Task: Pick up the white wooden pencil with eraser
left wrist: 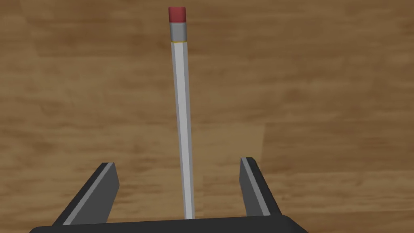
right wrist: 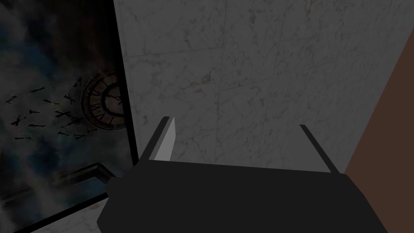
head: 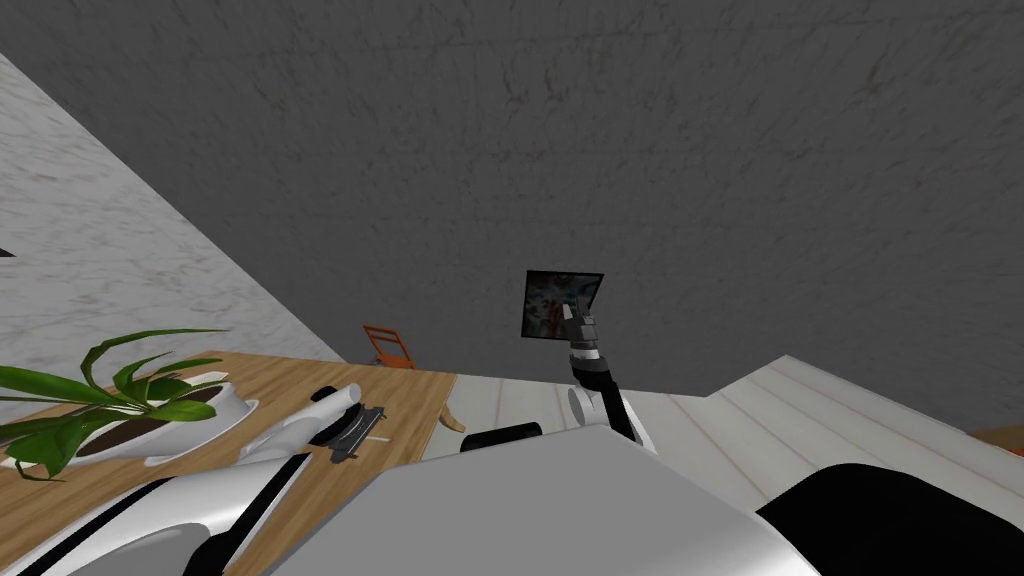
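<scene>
Low at left, the left arm [head: 290, 430] reaches forward; left gripper [left wrist: 177, 162] points down, fingers [left wrist: 101, 190] spread wide apart. At centre the right arm [head: 600, 385] stands raised; right gripper [right wrist: 234, 121] points up and away, fingers [right wrist: 165, 139] parted wide.

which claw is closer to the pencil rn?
Left. The left claw is open astride the pencil, which lies on the wooden table. The right claw is raised in the air, well off past the table's edge.

Left jaws had two dark grey blade fingers [left wrist: 95, 194] with pale inner faces on a black body. Right arm [head: 592, 372] showed dark wrist segments, then a white link.
</scene>
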Controlling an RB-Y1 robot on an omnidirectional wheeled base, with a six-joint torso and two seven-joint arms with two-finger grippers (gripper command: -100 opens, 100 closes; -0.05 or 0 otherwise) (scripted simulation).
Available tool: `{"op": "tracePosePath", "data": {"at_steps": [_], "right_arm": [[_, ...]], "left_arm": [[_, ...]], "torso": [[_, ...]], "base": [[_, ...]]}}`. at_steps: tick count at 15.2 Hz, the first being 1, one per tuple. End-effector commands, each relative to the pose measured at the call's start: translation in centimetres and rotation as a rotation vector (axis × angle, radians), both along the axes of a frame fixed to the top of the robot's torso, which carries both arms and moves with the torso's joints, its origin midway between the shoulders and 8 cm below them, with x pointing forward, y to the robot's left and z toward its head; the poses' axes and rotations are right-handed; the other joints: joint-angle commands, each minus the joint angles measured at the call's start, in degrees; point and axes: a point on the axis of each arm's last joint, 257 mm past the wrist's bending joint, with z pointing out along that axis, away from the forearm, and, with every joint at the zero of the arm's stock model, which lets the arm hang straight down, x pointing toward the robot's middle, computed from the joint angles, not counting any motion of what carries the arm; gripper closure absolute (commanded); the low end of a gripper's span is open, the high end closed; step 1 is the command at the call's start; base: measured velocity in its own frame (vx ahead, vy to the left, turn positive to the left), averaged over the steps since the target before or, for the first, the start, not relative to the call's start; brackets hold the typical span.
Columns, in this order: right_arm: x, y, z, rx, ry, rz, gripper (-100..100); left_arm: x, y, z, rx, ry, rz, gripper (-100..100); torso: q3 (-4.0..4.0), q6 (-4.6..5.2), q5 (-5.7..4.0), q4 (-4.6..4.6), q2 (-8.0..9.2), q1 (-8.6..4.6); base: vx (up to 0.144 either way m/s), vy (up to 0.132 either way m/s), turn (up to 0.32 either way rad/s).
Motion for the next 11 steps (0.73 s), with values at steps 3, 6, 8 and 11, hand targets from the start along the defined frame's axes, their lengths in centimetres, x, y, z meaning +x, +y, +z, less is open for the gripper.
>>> {"op": "tracePosePath", "data": {"at_steps": [3,6,8,11], "right_arm": [[0.0,0.0,0.0,0.0,0.0,0.0,0],[0.0,0.0,0.0,0.0,0.0,0.0,0],[0.0,0.0,0.0,0.0,0.0,0.0,0],[0.0,0.0,0.0,0.0,0.0,0.0,0]], "left_arm": [[-0.1,0.0,0.0,0.0,0.002,-0.001,100],[0.1,1.3,1.3,0.0,0.002,-0.002,100],[0.1,1.5,1.6,0.0,0.003,-0.003,100],[0.1,1.5,1.5,0.001,0.002,-0.004,100]], "torso": [[0.0,0.01,-0.02,0.02,-0.01,-0.08],[0.01,-0.06,-0.08,0.01,0.0,-0.2],[0.0,-0.04,-0.11,0.0,0.0,-0.4],[0.01,0.0,-0.07,0.01,0.01,-0.29]], "base": [[0.0,0.003,-0.006],[0.0,-0.036,0.022],[0.005,-0.067,0.022],[0.0,-0.021,-0.002]]}}
